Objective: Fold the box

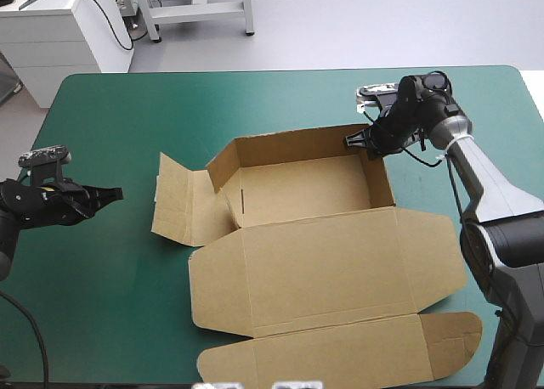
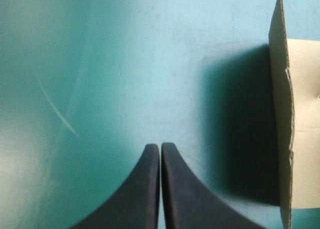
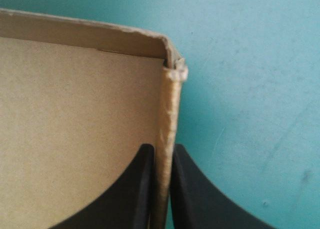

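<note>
The brown box (image 1: 306, 189) stands mid-table as an open tray, its far and right walls raised. Its lid (image 1: 323, 266) lies flat toward the near edge, with a tuck flap (image 1: 340, 355) beyond it. A side flap (image 1: 180, 200) splays out to the left. My right gripper (image 1: 361, 140) is at the far right corner, slightly open astride the right wall (image 3: 167, 114), one finger inside the tray and one outside. My left gripper (image 1: 109, 194) hovers left of the box, shut on nothing. In the left wrist view the left gripper (image 2: 160, 148) points at bare cover, with the flap's edge (image 2: 281, 114) to the right.
The teal-green cover (image 1: 110, 117) stretches between my left gripper and the box's left flap. The tuck flap reaches the table's near edge, and its rounded tab (image 1: 455, 334) lies close to the right arm's base.
</note>
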